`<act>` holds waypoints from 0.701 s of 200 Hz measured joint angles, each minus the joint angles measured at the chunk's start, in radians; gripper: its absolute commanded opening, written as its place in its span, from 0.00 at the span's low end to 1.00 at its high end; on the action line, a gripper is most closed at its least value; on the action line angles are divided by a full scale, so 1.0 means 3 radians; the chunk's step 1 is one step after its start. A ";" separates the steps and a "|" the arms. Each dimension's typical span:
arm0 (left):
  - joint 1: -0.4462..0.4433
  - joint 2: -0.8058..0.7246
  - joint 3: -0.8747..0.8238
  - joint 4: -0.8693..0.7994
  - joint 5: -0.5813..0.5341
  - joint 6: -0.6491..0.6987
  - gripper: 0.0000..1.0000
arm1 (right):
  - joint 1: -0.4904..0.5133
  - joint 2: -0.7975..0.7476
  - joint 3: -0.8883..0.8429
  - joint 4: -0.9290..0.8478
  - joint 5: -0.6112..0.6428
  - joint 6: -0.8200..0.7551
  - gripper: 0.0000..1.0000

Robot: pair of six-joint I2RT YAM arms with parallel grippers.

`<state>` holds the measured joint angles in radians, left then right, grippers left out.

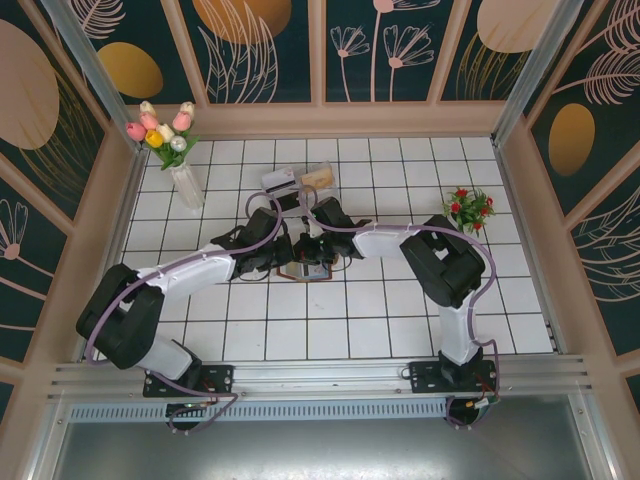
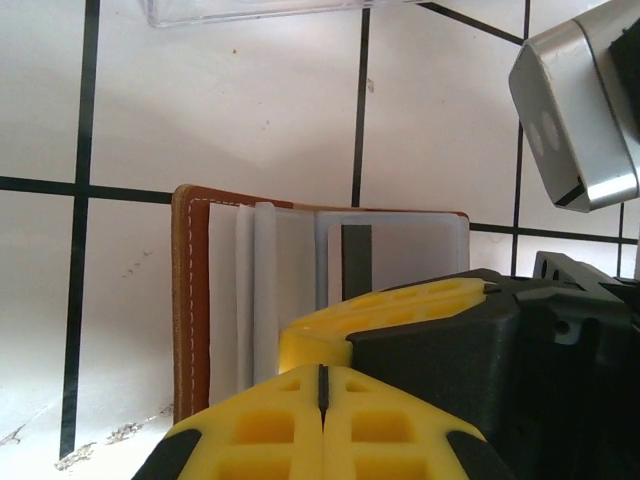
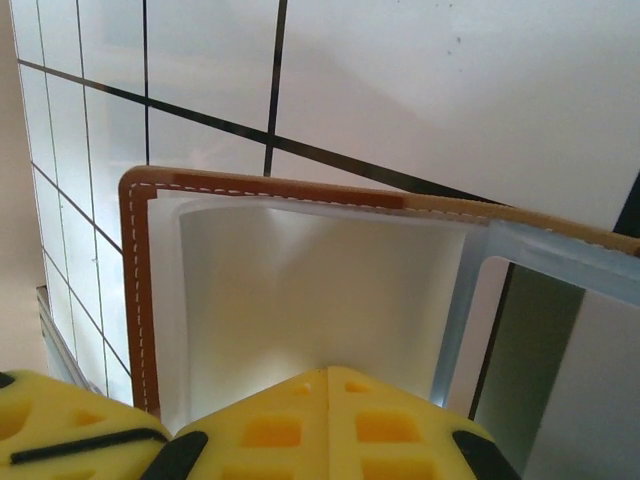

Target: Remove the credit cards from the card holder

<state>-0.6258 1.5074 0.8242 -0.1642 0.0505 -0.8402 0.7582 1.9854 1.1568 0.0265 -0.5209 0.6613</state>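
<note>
Now one open card holder (image 2: 190,300) lies beneath two pairs of jaws, both closed together.

Bright, diffuse overhead light is washing the white tiled table (image 1: 380,320) evenly, casting only soft shadows under the arms, and overexposing the pale lining of the card holder (image 3: 300,290) in the right wrist view.
</note>
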 measured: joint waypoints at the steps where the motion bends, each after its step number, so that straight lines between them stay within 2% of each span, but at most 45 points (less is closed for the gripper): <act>1: 0.0000 0.0001 -0.0001 0.0000 -0.0003 -0.0001 0.00 | -0.0001 0.0000 0.0000 0.0000 0.0000 0.0000 0.00; 70: 0.0000 0.0175 -0.0045 0.0011 -0.0061 -0.0010 0.00 | -0.0038 -0.0018 0.0000 -0.0031 0.0056 0.0008 0.00; 140: 0.0000 0.0432 0.0167 -0.0090 0.0018 0.0114 0.13 | -0.0151 -0.0387 -0.0107 -0.0273 0.0507 -0.0017 0.03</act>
<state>-0.6258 1.6371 0.8742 -0.1913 0.0559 -0.8059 0.7128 1.8694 1.1248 -0.0555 -0.3687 0.6563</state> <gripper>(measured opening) 0.121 0.066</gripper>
